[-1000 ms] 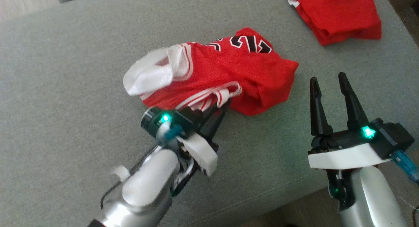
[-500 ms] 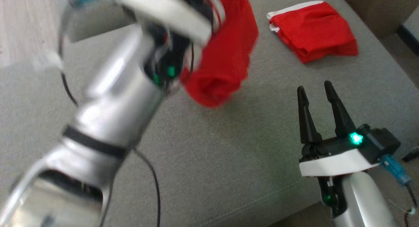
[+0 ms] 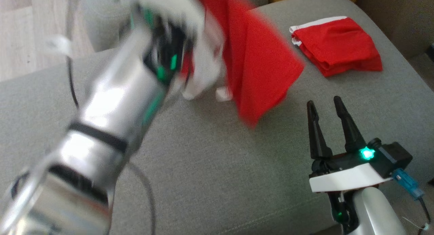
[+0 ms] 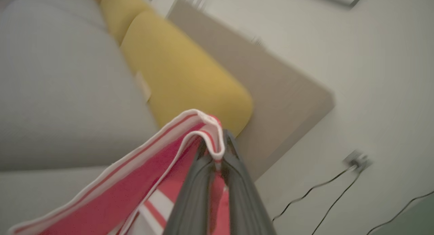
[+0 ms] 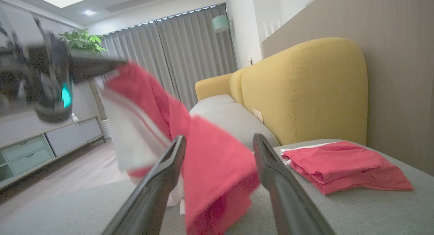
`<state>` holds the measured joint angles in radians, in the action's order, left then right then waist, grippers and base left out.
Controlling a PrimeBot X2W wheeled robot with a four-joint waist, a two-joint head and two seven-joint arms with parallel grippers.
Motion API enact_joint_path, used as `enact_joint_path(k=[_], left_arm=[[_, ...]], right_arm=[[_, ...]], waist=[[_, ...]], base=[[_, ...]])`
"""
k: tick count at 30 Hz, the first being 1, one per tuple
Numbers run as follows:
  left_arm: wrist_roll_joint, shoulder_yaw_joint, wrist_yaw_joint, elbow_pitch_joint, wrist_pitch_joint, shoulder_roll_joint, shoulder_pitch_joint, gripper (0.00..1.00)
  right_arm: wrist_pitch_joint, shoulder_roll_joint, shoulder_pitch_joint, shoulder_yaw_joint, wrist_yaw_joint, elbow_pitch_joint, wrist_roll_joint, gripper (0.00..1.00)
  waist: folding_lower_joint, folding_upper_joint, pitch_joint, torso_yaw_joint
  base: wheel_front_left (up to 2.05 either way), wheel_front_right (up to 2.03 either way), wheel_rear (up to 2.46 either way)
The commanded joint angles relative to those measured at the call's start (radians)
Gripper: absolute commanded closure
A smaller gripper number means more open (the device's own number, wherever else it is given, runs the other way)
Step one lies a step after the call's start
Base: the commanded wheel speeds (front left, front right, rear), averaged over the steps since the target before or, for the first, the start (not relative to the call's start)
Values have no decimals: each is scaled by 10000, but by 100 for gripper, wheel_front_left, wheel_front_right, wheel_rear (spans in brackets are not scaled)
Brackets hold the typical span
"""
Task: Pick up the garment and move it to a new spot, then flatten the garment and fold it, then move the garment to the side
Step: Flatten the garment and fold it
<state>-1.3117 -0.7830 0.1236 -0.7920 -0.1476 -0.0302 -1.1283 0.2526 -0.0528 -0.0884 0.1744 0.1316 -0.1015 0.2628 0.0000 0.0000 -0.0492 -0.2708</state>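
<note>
The left gripper (image 4: 217,150), blurred, is clamped on the striped hem of the red garment (image 3: 257,69), which hangs over the grey sofa seat (image 3: 203,167), its lower tip perhaps touching it. The right gripper (image 3: 327,104) stands spread and empty, with a folded red cloth (image 3: 335,48) beyond it

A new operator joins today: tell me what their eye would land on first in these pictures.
The red jersey stands out first: it hangs blurred in the air above the grey cushion, its striped white trim pinched in the shut left gripper. Next come the folded red garment, lying at the cushion's far right, and the right gripper, open and empty near the front right edge.
</note>
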Motion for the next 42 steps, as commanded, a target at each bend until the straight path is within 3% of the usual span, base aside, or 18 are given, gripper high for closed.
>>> enact_joint_path(k=[1, 6, 11, 19, 27, 34, 42], left_arm=[[274, -394, -153, -145, 822, -356, -10, 100], [676, -1263, -721, -384, 1902, -399, -214, 100], [-354, -208, -965, 346, 1678, -263, -1037, 100], [-2346, 1429, -269, 1423, 581, -205, -2653, 100], [-3388, 916, 556, 1993, -445, -202, -3005, 100], [-3061, 234, 1078, 312, -1029, -204, -2021, 100], [-2678, 323, 579, -1953, -1130, -1240, 549, 100]], right_arm=[[92, 25, -198, 257, -9, 281, 39, 0], [92, 25, -214, 186, -9, 288, 7, 0], [92, 25, -187, 270, -9, 270, -2, 0], [92, 25, -161, 260, -9, 253, -39, 0], [92, 26, -51, 228, -9, 270, 28, 0], [92, 26, -123, 198, -9, 401, 210, 0], [92, 26, 90, 80, -9, 463, 235, 0]], waist=[[0, 0, 127, 66], [0, 0, 159, 260], [0, 0, 236, 208], [0, 0, 347, -133], [0, 0, 373, -119], [0, 0, 251, 37], [0, 0, 123, 247]], base=[[0, 0, 0], [0, 0, 0], [0, 0, 0], [0, 0, 0], [0, 0, 0], [0, 0, 0], [0, 0, 0]])
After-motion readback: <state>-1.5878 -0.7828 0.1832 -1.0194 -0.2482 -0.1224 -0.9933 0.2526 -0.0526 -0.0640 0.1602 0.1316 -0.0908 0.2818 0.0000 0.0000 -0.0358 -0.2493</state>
